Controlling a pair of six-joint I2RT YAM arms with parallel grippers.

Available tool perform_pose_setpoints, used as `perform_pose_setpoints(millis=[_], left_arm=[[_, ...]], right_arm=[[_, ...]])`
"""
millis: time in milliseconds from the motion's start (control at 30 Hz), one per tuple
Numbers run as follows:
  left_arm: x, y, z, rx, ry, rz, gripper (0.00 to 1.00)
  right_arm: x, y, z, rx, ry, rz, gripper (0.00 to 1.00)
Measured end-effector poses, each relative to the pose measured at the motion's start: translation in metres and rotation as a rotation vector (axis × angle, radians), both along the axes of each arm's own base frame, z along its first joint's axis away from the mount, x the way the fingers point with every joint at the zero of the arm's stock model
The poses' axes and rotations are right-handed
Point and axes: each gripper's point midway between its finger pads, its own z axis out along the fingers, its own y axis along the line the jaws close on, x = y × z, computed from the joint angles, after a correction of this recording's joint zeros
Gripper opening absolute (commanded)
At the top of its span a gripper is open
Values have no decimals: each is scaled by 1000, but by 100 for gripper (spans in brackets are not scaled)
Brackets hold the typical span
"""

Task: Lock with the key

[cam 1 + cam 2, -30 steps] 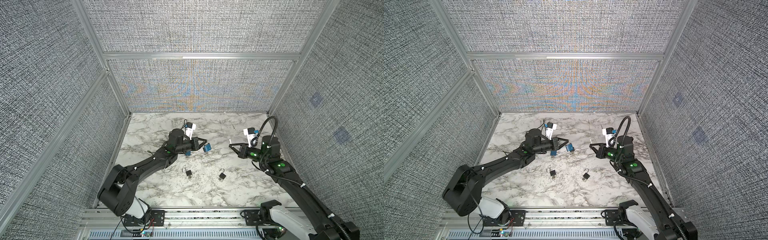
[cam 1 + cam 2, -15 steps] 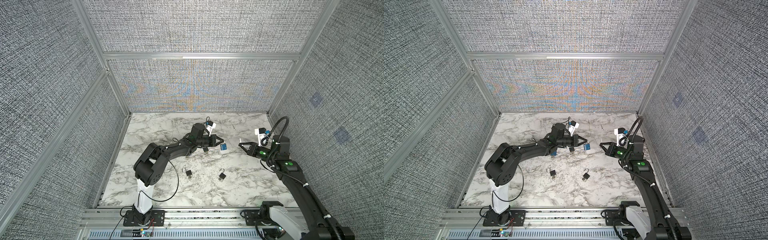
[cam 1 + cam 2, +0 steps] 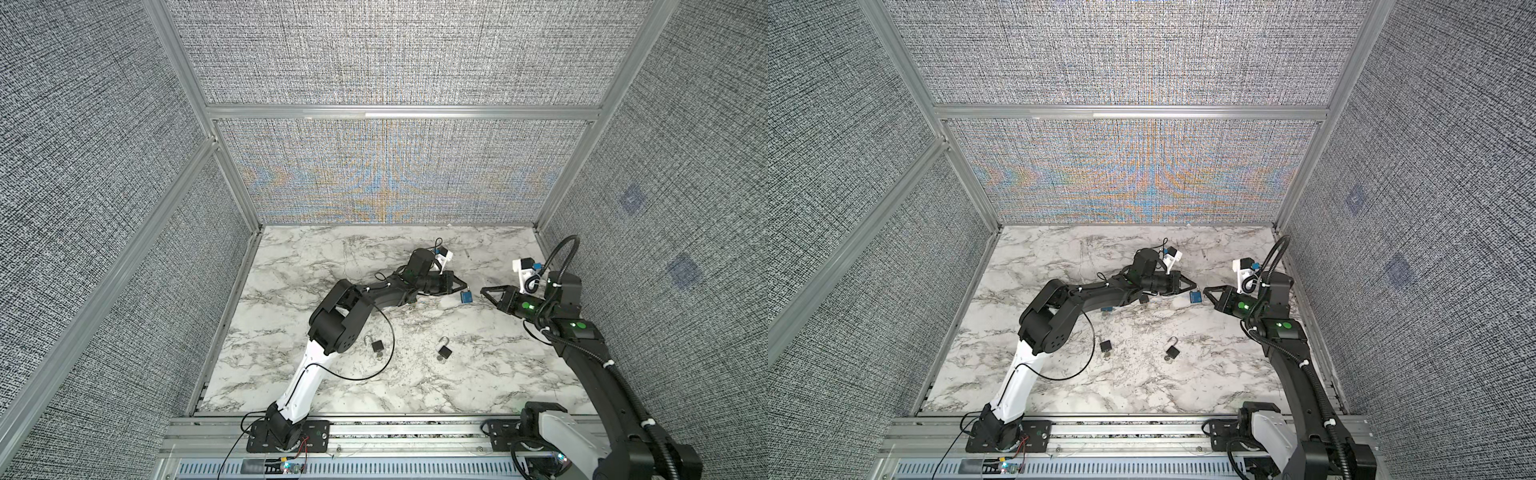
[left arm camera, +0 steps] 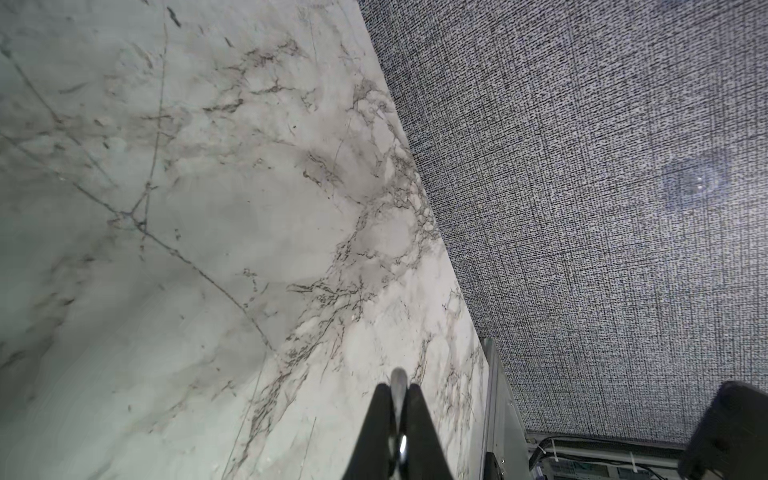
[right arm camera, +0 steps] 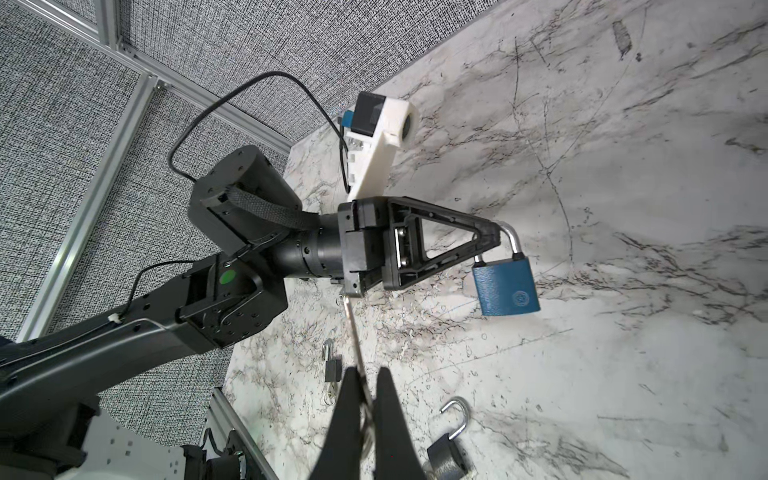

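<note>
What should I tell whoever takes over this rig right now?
Left gripper: shut on the blue padlock, gripped by its shackle, body hanging free.
Right gripper: shut on the key, facing the padlock, not touching it.
Two black padlocks lie open on the table.
Done: lock and key picked up.
Left: insert key in blue padlock, turn to lock.

In both top views the left gripper (image 3: 464, 286) sits right of centre, over the table (image 3: 316, 266), the hung padlock (image 3: 466, 296) just below its tip. The right gripper (image 3: 484, 289) faces it from the right, near but apart, the key (image 5: 353, 328) between its fingers. Lower in the frame, on the table, lie the left loose padlock (image 3: 377, 345) and, right of it, the right loose padlock (image 3: 444, 352).
</note>
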Motion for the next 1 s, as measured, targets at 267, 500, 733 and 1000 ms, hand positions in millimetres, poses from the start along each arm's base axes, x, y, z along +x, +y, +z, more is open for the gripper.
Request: perform_pose_setpoints(millis=[267,500,733,1000], left_arm=[[13,-9,-26,54,58,47,0],[21,-7,-57,117,104,96,0],[26,-8,-60,132,118,122,18],[34,0,-69,167,122,167,31]], right_arm=[[0,1,-9,-11,25,15,0],[0,0,-16,-15,55,13,0],[4,-2,-13,-23,54,0,0],[5,-6,-7,-48,49,-22,0]])
